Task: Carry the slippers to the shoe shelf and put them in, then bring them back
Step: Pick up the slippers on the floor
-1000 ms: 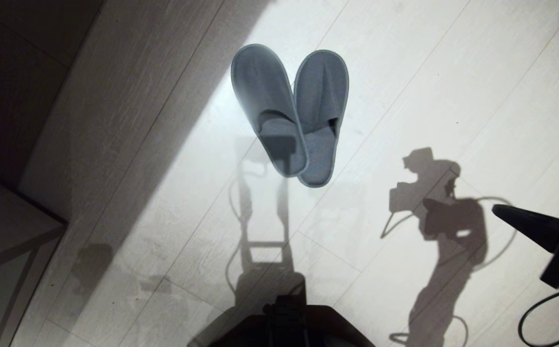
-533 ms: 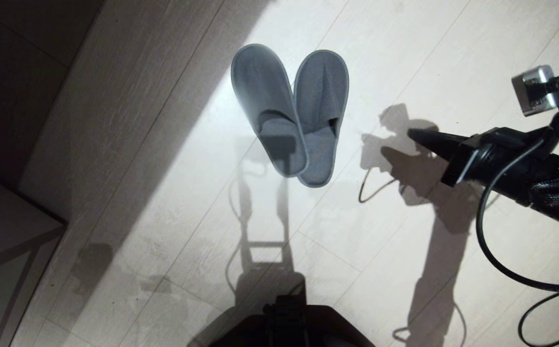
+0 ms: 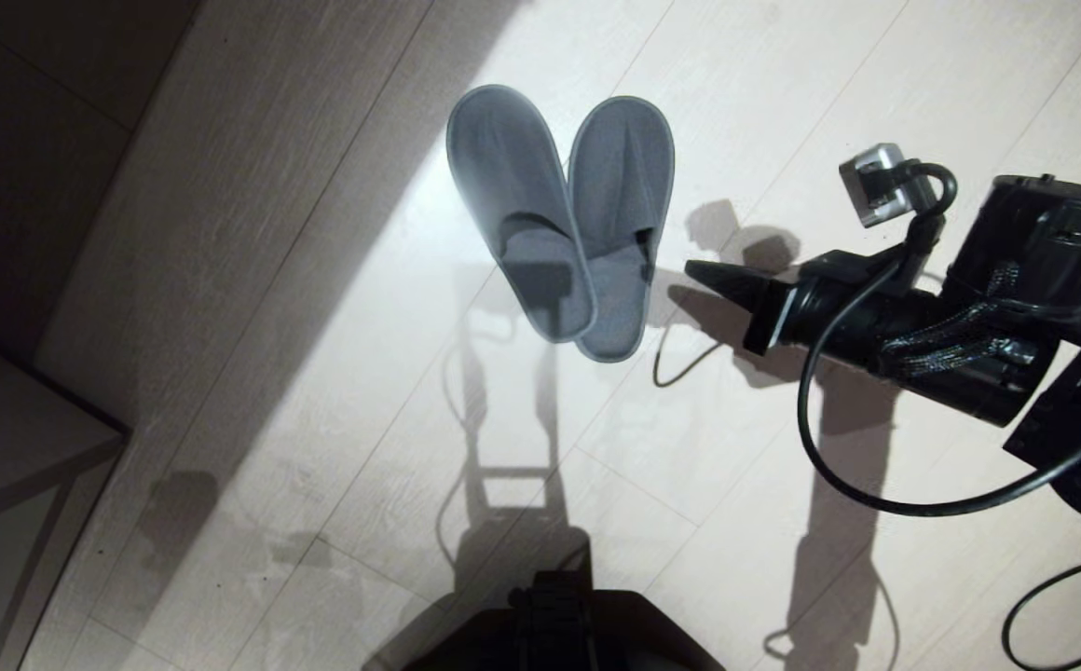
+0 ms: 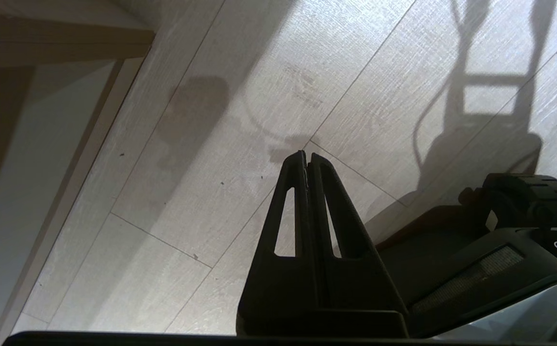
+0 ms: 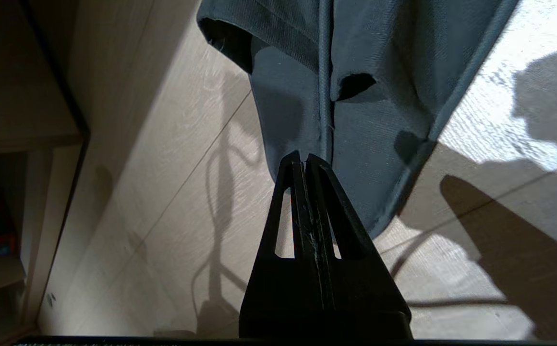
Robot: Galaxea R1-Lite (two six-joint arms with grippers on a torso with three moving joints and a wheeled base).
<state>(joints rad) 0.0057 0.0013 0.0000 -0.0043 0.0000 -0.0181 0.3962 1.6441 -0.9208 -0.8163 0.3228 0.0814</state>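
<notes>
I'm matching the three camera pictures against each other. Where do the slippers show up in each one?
Head view: the slippers lie on the floor, upper centre, toes away, heels overlapping.
Left wrist view: not in it; only floor and the shut left pincer.
Right wrist view: heel ends of the slippers fill the top, just beyond the shut right pincer.
Shared landmark: the pale plank floor.

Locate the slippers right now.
Head view: the slippers lie side by side on the floor, centre, heels overlapping, just left of the right gripper tip.
</notes>
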